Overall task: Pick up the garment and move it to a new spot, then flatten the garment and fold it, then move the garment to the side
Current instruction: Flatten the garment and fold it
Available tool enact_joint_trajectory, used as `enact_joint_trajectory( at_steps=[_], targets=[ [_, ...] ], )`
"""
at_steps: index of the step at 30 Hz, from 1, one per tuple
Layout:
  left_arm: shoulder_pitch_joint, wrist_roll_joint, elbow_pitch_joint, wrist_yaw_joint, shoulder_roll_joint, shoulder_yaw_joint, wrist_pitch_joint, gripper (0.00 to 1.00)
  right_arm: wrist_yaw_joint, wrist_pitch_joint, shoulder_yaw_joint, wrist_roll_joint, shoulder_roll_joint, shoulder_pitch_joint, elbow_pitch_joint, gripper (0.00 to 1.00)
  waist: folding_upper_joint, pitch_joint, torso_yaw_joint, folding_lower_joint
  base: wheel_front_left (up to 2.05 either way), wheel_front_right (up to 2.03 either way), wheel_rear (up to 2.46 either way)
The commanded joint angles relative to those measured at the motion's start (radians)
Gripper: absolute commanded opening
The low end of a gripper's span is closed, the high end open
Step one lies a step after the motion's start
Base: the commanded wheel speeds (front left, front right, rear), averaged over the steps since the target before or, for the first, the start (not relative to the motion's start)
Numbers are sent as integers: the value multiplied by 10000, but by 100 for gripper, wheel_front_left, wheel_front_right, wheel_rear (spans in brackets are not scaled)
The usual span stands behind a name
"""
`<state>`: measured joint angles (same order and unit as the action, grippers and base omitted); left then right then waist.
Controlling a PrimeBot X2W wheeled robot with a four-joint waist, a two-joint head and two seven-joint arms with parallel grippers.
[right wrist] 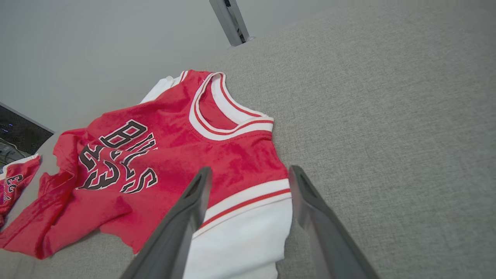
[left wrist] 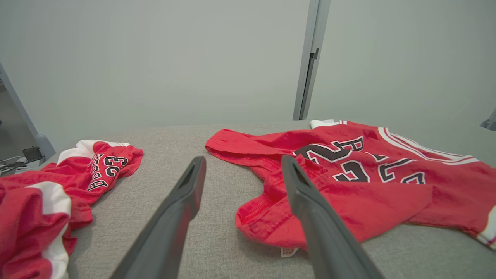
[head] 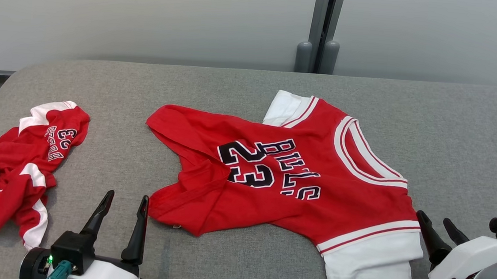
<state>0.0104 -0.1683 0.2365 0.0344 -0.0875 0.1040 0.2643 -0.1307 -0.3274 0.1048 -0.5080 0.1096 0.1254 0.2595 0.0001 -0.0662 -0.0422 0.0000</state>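
Red jersey (head: 298, 179), limp and light, mid-table: I'd pinch its hem corners. Left gripper (head: 128, 195) and right gripper (head: 433, 217) jaws stand apart, empty.

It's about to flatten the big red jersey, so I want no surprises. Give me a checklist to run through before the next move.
1. Left hand open, empty: ok.
2. Right hand open, empty: ok.
3. Jersey fully on the table: ok.
4. Jersey lying flat: not ok; the end near the left hand is folded over and bunched.
5. Crumpled garment apart from the jersey: ok.
6. Jersey's underside layer smooth: cannot tell.
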Motion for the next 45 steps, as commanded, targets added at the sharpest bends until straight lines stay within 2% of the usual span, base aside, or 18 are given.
enact_joint_trajectory(
  at_steps=[1, 11, 14, 18, 19, 22, 26, 32, 35, 44, 45],
  targets=[
    [231, 50, 32, 38, -88, -53, 0, 100, -1, 139, 25, 72, -12, -110, -111, 100, -1, -2, 45, 0, 0, 0, 0],
    [432, -78, 353, 200, -316, -48, -21, 100, -1, 591, -116, 228, -276, -146, -374, 100, -1, 28, 308, 0, 0, 0, 0],
    [543, -206, 473, 366, -467, 21, -308, 100, -1, 678, -228, 224, -312, -167, -395, 100, -1, 30, 346, 0, 0, 0, 0],
    [903, -422, 793, 715, -910, 414, -1586, 100, -1, 740, -354, 232, -361, -126, -397, 100, -1, 12, 383, 0, 0, 0, 0],
    [903, -422, 793, 715, -910, 414, -1586, 100, -1, 740, -354, 232, -361, -126, -397, 100, -1, 12, 383, 0, 0, 0, 0],
    [1158, -837, 997, 886, -1315, 877, -3032, 100, -1, 758, -456, 264, -383, -54, -345, 100, -1, -7, 434, 0, 0, 0, 0],
    [1518, -1432, 798, 967, -1857, 1559, -4351, 100, -1, 774, -585, 277, -403, -6, -254, 100, -1, -65, 569, 0, 0, 0, 0],
    [2151, -2758, 356, 955, -2963, 3055, -5743, 100, -1, 736, -703, 280, -427, 114, -153, 100, -1, -240, 735, 0, 0, 0, 0],
    [2778, -3839, 414, 957, -3589, 3941, -6664, 100, -1, 684, -838, 280, -442, 228, -85, 100, -1, -406, 838, 0, 0, 0, 0],
    [3898, -5172, 1173, 959, -3807, 4885, -7486, 100, -1, 605, -957, 366, -429, 345, -35, 100, -1, -783, 851, 0, 0, 0, 0],
    [3982, -5329, 1307, 959, -3802, 5024, -7579, 95, -1, 592, -968, 382, -428, 374, -27, 100, -1, -810, 852, 0, 0, 0, 0]
  ],
)
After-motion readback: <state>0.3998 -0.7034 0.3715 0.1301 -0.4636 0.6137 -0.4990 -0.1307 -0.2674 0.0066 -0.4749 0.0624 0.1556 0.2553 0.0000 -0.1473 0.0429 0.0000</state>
